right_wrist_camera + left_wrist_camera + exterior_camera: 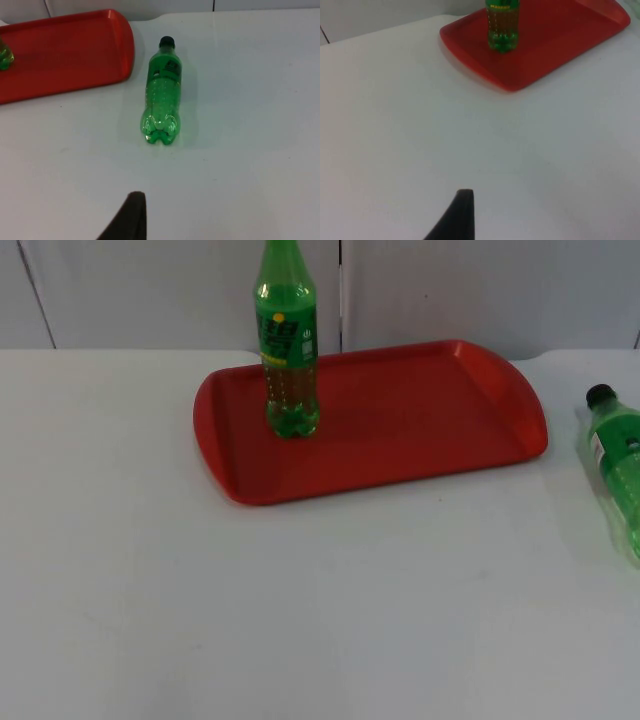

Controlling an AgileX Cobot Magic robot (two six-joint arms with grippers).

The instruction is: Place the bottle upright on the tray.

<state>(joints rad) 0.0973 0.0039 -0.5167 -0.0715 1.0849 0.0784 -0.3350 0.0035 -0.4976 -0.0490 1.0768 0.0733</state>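
White bench (300,620), grey wall behind. Red tray (400,430) sits at the far edge, centre; one green bottle (288,350) stands upright near its left end. 2nd bottle (162,92) lies flat by the bench's right edge, just off the tray, long axis pointing away from the right gripper, cap far. Right arm nearer. Both grippers' states: can't tell.

Green bottle (162,90) lying on table (240,150), beside red tray (65,52).
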